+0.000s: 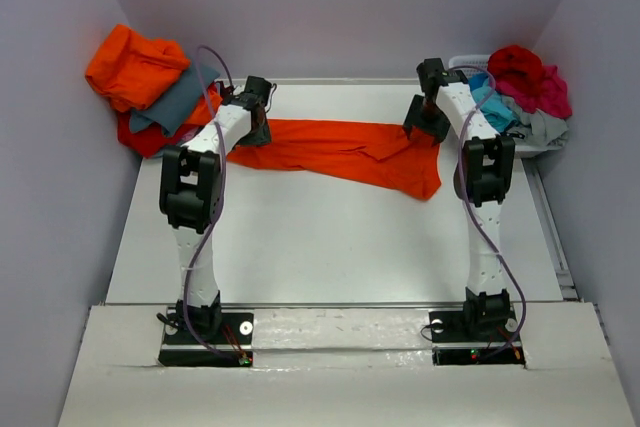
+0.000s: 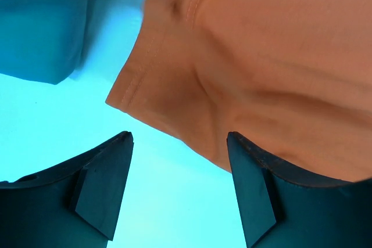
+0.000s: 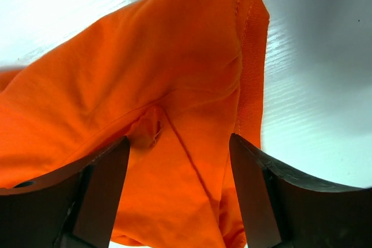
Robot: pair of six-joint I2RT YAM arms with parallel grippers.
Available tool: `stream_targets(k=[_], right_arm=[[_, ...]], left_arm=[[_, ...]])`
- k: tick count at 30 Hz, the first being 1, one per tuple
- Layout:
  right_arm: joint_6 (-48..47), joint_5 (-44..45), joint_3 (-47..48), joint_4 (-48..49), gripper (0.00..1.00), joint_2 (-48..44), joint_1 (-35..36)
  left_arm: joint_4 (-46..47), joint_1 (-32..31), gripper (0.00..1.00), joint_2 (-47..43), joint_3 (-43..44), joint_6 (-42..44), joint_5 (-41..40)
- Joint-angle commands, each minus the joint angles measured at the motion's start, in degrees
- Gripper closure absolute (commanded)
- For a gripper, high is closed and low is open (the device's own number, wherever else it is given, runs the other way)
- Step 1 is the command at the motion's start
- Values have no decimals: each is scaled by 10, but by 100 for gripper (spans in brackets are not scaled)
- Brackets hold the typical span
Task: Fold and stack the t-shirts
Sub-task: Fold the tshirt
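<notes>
A long orange-red t-shirt (image 1: 340, 152) lies stretched across the far part of the table. My left gripper (image 1: 258, 112) stands open at its left end. In the left wrist view the shirt's stitched hem (image 2: 139, 79) lies just beyond the fingertips, with bare table between the jaws (image 2: 180, 161). My right gripper (image 1: 425, 122) hangs open over the shirt's right end. There the orange cloth (image 3: 145, 85) lies loose below and between the spread fingers (image 3: 179, 166), gripped by neither. A pile of orange (image 1: 135, 67), slate-grey (image 1: 180, 102) and red (image 1: 150, 137) t-shirts sits at the far left.
The white basket (image 1: 462, 60) at the far right holds crimson (image 1: 525, 72), turquoise (image 1: 495, 102) and grey (image 1: 545, 127) shirts. Walls close in the table on the left, back and right. A grey cloth edge (image 2: 35, 33) shows beside the left gripper.
</notes>
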Motion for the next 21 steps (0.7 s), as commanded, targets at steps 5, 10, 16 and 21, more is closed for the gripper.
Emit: stream_targets(k=[5,10,16,21], right_arm=[[-10,-7,-4,6,23,-68,-3],[-12,-29,-65,16,25,-106,-3],[-25,-58,-105,4,55,-123,31],[-22,-85,-131,21,72,-118,51]], left_arm=[[11,-9,22,-34,9,1,-30],[-1,-9,22,-24,35,1,-29],[-9,-15,22,-19,38,0,-25],[-6,-15,22,-18,25,-3,-21]])
